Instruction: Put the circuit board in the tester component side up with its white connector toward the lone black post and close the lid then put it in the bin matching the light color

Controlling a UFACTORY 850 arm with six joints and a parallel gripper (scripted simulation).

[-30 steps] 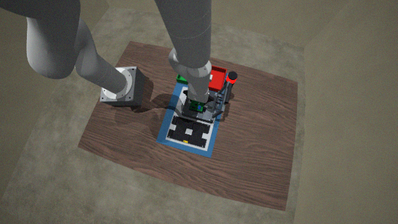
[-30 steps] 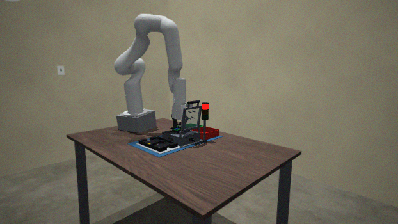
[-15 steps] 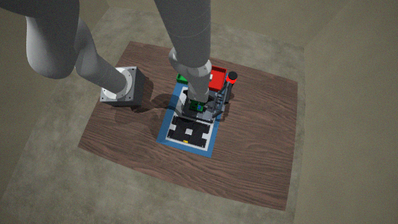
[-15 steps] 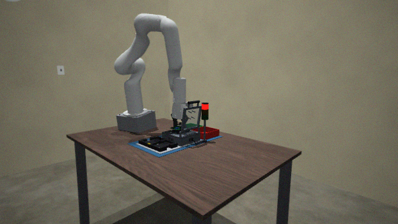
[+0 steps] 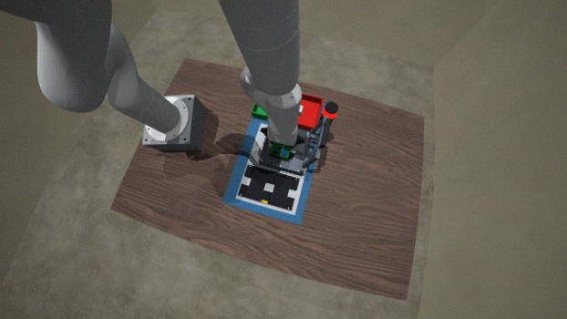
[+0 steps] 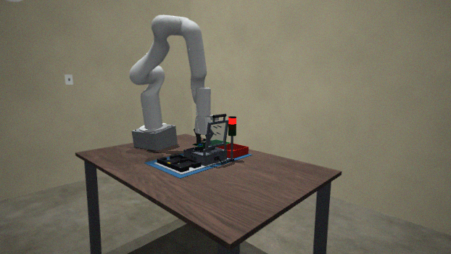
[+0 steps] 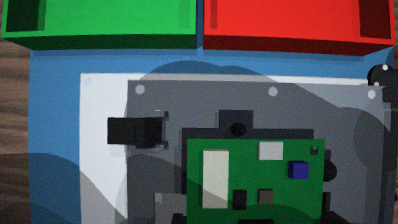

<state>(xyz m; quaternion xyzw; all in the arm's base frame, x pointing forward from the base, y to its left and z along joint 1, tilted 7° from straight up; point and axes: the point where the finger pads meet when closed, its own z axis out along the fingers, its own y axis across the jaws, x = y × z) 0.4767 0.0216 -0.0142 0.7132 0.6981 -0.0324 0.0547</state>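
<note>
The circuit board [image 5: 283, 152] [image 6: 200, 144] [image 7: 270, 182] is held level over the tester [image 5: 271, 160] [image 6: 208, 157] [image 7: 300, 107], component side up. In the wrist view its long cream part is at left, a small white part at its top edge. My gripper [image 5: 281, 148] [image 6: 199, 141] is shut on the board; its fingertips are hidden in the wrist view. A dark round post [image 7: 237, 129] stands beyond the board's top edge. The pins are not clearly visible. The lid [image 6: 209, 136] stands open. The signal light [image 5: 330, 110] [image 6: 232, 120] is red.
The red bin [image 5: 311, 109] [image 6: 239, 150] [image 7: 290, 44] and green bin [image 5: 259, 111] [image 7: 115, 42] stand side by side beyond the tester. The black tray [image 5: 255, 187] [image 6: 178, 168] is on its other side. A black latch block [image 7: 130, 131] sits at the tester's left edge in the wrist view.
</note>
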